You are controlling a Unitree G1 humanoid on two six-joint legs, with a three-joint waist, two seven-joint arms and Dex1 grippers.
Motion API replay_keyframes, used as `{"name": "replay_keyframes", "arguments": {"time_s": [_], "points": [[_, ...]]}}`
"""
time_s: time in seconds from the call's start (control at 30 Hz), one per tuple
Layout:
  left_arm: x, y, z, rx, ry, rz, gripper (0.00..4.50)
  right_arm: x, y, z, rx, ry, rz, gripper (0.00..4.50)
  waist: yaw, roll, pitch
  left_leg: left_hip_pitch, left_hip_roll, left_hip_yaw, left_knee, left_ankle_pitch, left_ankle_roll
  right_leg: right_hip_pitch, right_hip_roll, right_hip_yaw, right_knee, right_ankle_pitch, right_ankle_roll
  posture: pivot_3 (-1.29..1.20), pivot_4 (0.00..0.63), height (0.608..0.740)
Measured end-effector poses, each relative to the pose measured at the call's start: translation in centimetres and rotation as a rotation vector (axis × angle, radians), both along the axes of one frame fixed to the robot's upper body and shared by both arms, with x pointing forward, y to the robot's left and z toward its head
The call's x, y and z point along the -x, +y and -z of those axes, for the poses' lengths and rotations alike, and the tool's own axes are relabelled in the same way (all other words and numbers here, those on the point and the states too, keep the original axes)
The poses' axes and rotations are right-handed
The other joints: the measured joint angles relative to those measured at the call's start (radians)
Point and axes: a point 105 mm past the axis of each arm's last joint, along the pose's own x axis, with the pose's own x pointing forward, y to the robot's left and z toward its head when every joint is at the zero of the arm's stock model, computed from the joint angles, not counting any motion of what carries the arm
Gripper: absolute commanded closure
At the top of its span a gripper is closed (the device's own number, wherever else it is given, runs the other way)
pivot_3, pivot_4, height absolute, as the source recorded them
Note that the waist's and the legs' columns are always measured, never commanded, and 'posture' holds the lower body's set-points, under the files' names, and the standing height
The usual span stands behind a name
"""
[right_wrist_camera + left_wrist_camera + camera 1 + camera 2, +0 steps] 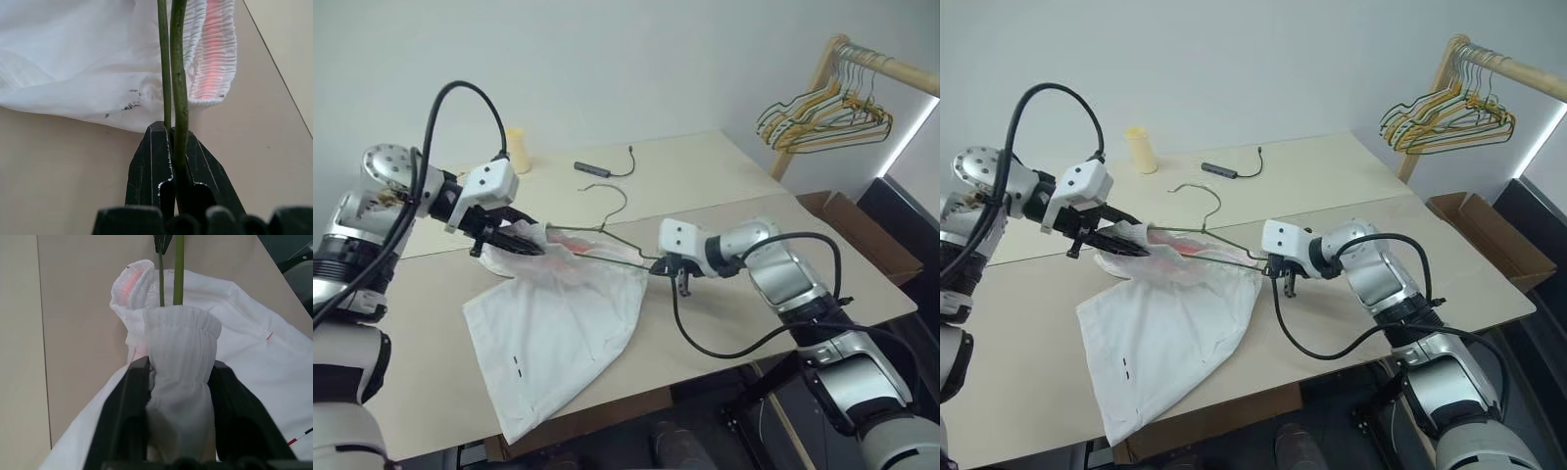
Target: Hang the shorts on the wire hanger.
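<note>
**A:** Your left end effector [521,241] was clamped on a bunched fold of the elastic waistband of the shorts [558,328]; in the left wrist view the cloth sat pinched between both black fingers [128,406]. Your right end effector [1279,264] was closed tight on one end of the wire hanger [1206,235].

**B:** Where did the shorts lie from each?

**A:** They hung from your left grip, with the legs spread down across the desk [724,323] toward its near edge. The hanger's long axis ran nearly level between your two end effectors, from the right one toward the left, its hook rising above the middle. Its far end reached into the gathered waistband just beside your left fingers, and two strands of wire passed by the pink-tinged opening. Your left arm was the one at the cloth; your right only steadied the wire.

**B:** So the next move?

**A:** I'd judge it turned on drawing the waistband along that wire toward your right end effector.

**B:** And around you?

**A:** A pale desk carrying a yellowish cup [518,149] and a small dark cable [607,168], with a wooden rack [886,67] of coloured hangers well apart at the right.
</note>
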Motion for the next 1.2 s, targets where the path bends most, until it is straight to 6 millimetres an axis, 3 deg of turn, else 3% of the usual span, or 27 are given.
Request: {"name": "replay_keyframes", "arguments": {"time_s": [0.1,0.3,0.4,0.5,0.67,0.83,1.0,1.1,1.2], "points": [[0.0,0.0,0.2,0.001,0.005,-0.007,4.48,0.1,0.1,0.3,0.019,0.0,-0.004,4.5,0.0,0.0,0.0,0.0,0.0,0.0,0.0,0.0,0.0,0.0,0.0,0.0,0.0,0.0,0.0,-0.16,0.0,0.74],[0.0,0.4,0.9,-0.018,0.009,-0.019,4.48,0.1,0.3,0.4,0.017,0.008,0.006,4.5,-0.001,0.0,0.0,0.0,0.0,0.0,0.0,0.0,0.0,0.0,0.0,0.0,0.0,0.0,0.0,-0.17,0.0,0.74],[-0.6,0.9,1.1,-0.059,-0.045,-0.044,4.48,-0.3,0.7,0.3,-0.005,-0.073,0.006,4.5,0.0,0.0,0.0,0.0,0.0,0.0,0.0,0.0,0.0,0.0,0.0,0.0,0.0,0.0,0.0,-0.17,0.0,0.74],[-0.8,1.2,0.9,-0.085,-0.085,-0.055,4.5,-0.4,1.0,0.2,-0.037,-0.111,0.008,3.67,0.0,0.0,0.0,0.0,0.0,0.0,0.0,0.0,0.0,0.0,0.0,0.0,0.0,0.0,0.0,-0.18,0.0,0.74],[-1.1,1.6,0.9,-0.055,-0.12,-0.089,4.5,-1.9,0.5,-2.2,-0.103,-0.215,0.094,1.97,-0.003,0.0,0.0,0.0,0.0,0.0,0.001,0.0,0.0,0.0,0.0,0.0,0.001,0.0,0.0,-0.19,0.0,0.74],[-1.6,1.9,-1.0,0.045,-0.185,-0.153,4.5,-3.2,-2.7,-4.1,-0.179,-0.232,0.258,0.18,0.001,0.0,0.0,-0.001,0.0,0.0,0.001,0.0,0.0,0.0,-0.001,0.0,0.0,0.0,0.0,-0.18,0.0,0.74],[-1.4,2.5,-0.9,0.08,-0.187,-0.182,4.5,-2.3,-5.6,-2.5,-0.262,-0.091,0.388,0.18,-0.001,0.0,0.0,-0.001,0.0,0.0,0.001,0.0,0.0,0.0,-0.001,0.0,0.0,0.0,-0.001,-0.17,0.0,0.74],[-1.4,2.6,-0.6,0.076,-0.183,-0.189,4.5,-1.0,-5.9,-1.2,-0.315,0.026,0.408,0.18,-0.003,0.0,0.0,0.0,0.001,-0.001,0.001,0.0,0.0,0.0,0.0,0.0,0.001,0.0,-0.001,-0.17,0.0,0.74],[-1.3,2.5,-1.2,0.086,-0.208,-0.187,4.5,0.3,-4.9,-0.3,-0.376,0.141,0.393,0.18,-0.006,0.0,0.0,0.0,0.0,0.0,0.001,0.0,0.0,0.0,0.0,0.0,0.001,0.0,-0.001,-0.18,0.0,0.74]]}}
